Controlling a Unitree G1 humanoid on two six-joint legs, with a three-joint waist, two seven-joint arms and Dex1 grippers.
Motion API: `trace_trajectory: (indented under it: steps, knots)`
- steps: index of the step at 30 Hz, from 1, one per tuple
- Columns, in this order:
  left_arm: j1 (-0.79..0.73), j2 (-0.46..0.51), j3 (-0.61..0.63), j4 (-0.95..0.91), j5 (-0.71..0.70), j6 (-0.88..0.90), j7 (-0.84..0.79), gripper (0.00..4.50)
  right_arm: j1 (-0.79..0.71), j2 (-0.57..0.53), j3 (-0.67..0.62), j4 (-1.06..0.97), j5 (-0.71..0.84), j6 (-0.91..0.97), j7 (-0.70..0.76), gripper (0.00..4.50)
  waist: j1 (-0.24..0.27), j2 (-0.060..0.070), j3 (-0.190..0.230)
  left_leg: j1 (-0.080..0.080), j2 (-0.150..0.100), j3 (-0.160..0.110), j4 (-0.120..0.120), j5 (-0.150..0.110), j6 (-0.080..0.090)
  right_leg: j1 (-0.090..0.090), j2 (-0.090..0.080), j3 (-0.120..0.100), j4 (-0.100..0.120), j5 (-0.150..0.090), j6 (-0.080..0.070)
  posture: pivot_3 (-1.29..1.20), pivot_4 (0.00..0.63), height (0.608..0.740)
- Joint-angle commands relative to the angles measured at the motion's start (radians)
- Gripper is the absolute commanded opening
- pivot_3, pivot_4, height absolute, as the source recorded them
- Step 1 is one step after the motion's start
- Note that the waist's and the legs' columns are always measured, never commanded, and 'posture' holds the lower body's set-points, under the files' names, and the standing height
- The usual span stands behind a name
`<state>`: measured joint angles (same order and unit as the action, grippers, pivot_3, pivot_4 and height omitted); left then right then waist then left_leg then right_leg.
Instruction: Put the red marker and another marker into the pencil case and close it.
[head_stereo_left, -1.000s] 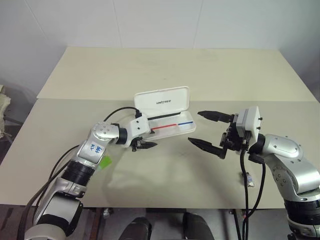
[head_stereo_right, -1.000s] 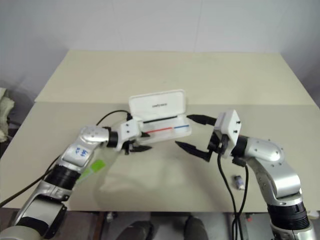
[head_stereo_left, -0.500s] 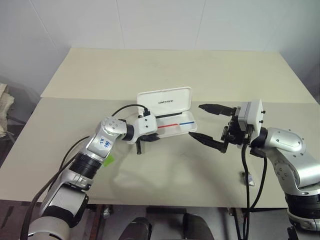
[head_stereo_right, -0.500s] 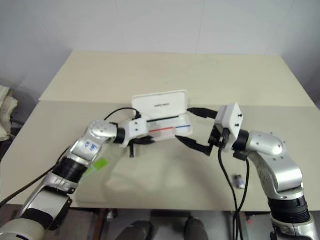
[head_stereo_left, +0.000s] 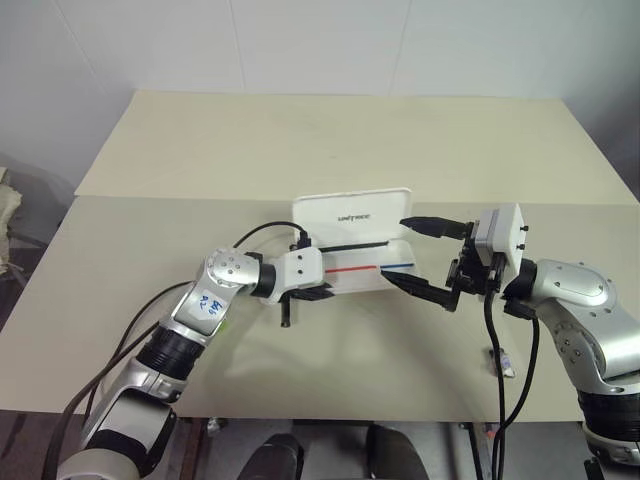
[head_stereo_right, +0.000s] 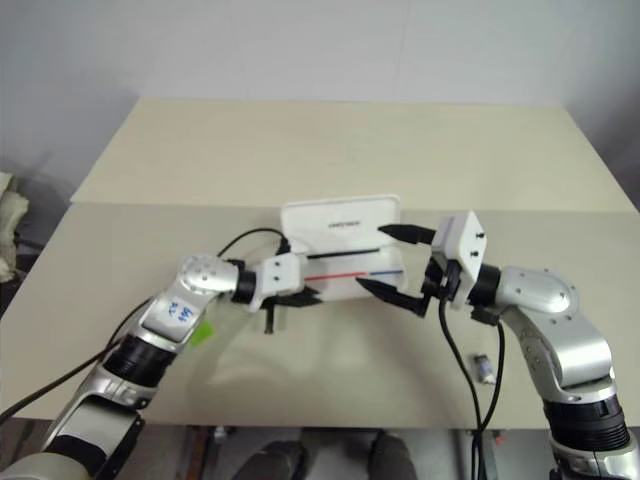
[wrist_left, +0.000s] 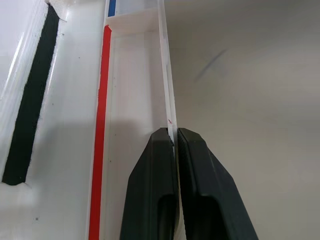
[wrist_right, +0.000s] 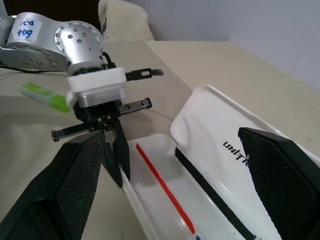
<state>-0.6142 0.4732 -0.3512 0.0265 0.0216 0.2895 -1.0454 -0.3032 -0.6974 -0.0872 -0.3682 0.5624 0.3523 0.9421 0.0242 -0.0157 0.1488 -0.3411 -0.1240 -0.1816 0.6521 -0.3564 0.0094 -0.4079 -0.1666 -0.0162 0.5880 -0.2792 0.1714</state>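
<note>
Currently, by label, left to right:
Green marker (wrist_right: 44, 96): chunky, translucent lime; lying on the table (head_stereo_left: 330, 140) beside the left arm, not yet in.
Left gripper (head_stereo_left: 322, 293): pressed together on the thin front wall of the pencil case (head_stereo_left: 350, 212).
Pencil case: mid-table, glossy white hard plastic, rounded corners, lid up; red and blue stripes inside, no marker seen within.
Right gripper (head_stereo_left: 424, 261): spread wide around the case's right end, holding nothing.
Progress: early; both markers and closing left.
</note>
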Motion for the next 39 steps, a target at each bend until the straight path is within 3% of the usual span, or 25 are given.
trace_trajectory:
  steps: [1, 15, 27, 39]
  knots:
    - [0.009, 0.014, -0.001, -0.098, -0.03, 0.026, -0.029, 0.02, 0.007, -0.019, -0.039, -0.048, 0.028, 0.008, 0.004, 4.5, -0.001, 0.0, 0.0, 0.0, 0.0, 0.001, 0.0, 0.0, 0.0, 0.0, 0.0, -0.001, 0.0, 0.0, 0.0, 0.0, 0.15, 0.74]
    - [0.062, 0.082, -0.025, -0.304, -0.025, 0.305, -0.009, 0.02, 0.034, -0.015, -0.051, -0.042, 0.014, -0.009, -0.001, 4.5, 0.001, 0.0, 0.0, 0.001, 0.002, 0.003, 0.003, 0.0, 0.0, 0.0, 0.002, -0.001, -0.001, 0.002, 0.0, 0.0, 0.15, 0.74]
    - [0.108, 0.076, -0.059, -0.318, -0.046, 0.294, 0.007, 0.02, 0.112, -0.053, -0.095, -0.027, 0.007, -0.034, 0.033, 4.5, 0.004, 0.0, 0.0, 0.001, 0.002, 0.003, 0.003, 0.0, -0.001, 0.0, 0.002, -0.001, -0.002, 0.002, 0.0, 0.0, 0.15, 0.74]
    - [0.121, 0.064, -0.093, -0.325, -0.049, 0.283, 0.01, 0.02, 0.237, -0.137, -0.173, 0.143, -0.041, -0.157, 0.191, 4.5, 0.016, 0.0, 0.0, 0.002, 0.002, 0.004, 0.003, 0.0, 0.0, 0.0, 0.002, -0.001, -0.003, 0.003, 0.0, 0.0, 0.15, 0.74]
